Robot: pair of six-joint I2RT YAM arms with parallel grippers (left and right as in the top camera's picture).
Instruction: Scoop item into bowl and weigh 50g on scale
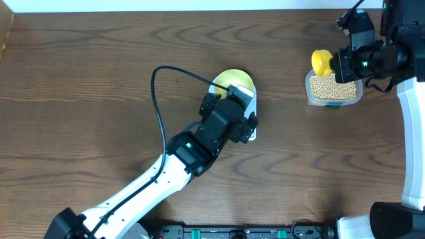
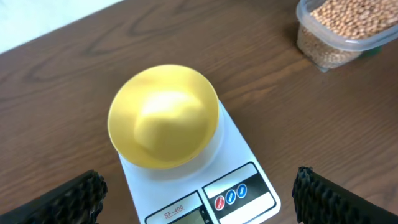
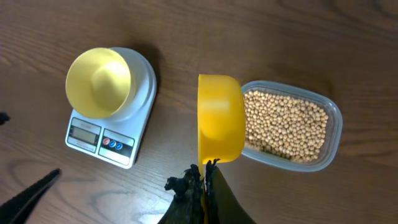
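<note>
The pale-yellow bowl stands empty on the white scale; both also show in the right wrist view, the bowl on the scale. My left gripper hovers over the scale's front edge, open and empty, its fingers wide to either side. The tan beans fill a clear tub at the far right. My right gripper is shut on the handle of a bright yellow measuring spoon, held on edge over the tub's left end.
The tub sits right of the scale, level with its back half, on the brown wooden table. The left arm's black cable loops left of the bowl. The right arm reaches in from the right edge.
</note>
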